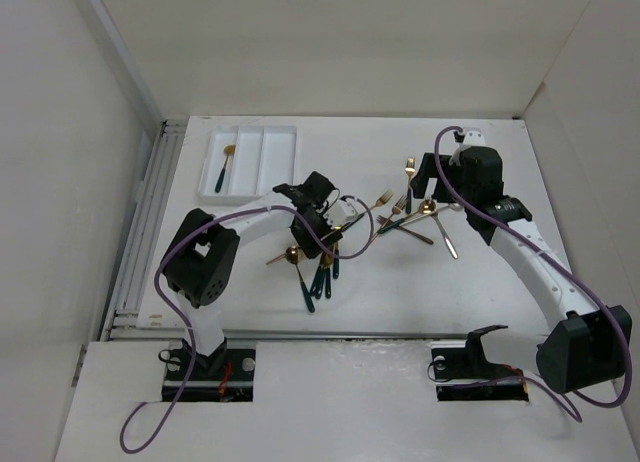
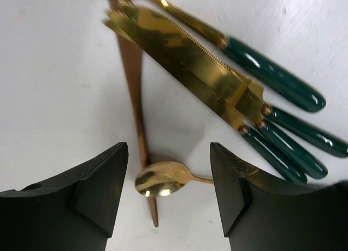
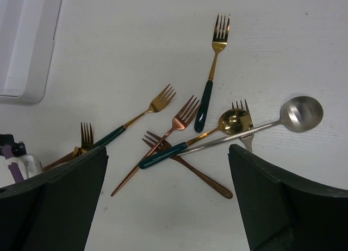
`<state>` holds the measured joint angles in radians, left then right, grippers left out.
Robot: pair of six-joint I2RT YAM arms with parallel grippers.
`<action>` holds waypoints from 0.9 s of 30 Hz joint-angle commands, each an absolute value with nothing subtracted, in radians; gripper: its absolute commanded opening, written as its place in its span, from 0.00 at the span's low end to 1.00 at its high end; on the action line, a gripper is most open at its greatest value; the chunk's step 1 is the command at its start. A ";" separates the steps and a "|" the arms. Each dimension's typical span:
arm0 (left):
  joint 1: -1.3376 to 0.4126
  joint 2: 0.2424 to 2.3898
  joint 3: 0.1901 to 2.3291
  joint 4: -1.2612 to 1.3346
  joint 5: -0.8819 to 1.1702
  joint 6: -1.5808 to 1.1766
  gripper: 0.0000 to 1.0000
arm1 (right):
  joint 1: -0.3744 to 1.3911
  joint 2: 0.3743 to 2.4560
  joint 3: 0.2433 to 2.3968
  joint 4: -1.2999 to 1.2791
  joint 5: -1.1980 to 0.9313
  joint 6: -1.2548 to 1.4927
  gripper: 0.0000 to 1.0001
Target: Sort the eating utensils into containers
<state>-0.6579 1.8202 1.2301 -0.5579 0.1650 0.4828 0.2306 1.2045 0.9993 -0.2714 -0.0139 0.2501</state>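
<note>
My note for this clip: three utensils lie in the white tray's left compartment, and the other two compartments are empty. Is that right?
Not quite. Only one utensil, gold-headed with a dark handle, lies in the left compartment of the tray, not three. The other two compartments are empty, as you noted. The top external view shows it.

Between the matt black plastic fingers [image 2: 92, 196] of my left gripper [image 2: 168, 148] I see a mirror-polished gold metal spoon [image 2: 157, 181]. Just beyond it lie shiny gold knife blades [image 2: 185, 61] with glossy dark green handles [image 2: 277, 77], and a duller copper stem [image 2: 133, 82]. Below my right gripper [image 3: 167, 156], a satin silver spoon [image 3: 302, 114] lies on the matt white table [image 3: 109, 55].
</note>
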 commanded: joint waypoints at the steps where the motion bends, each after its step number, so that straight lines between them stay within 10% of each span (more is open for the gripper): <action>1: -0.658 1.776 1.281 -0.499 0.144 0.442 0.59 | 0.239 1.186 1.029 -0.276 0.008 0.238 0.97; 27: -0.434 1.921 1.210 -0.617 0.048 0.460 0.32 | 0.239 1.149 0.989 -0.276 0.026 0.238 0.99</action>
<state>-0.4984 1.8973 1.2755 -0.5320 0.1017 0.4362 0.2306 1.1835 0.9974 -0.2848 0.0048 0.2497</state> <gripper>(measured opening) 0.329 0.984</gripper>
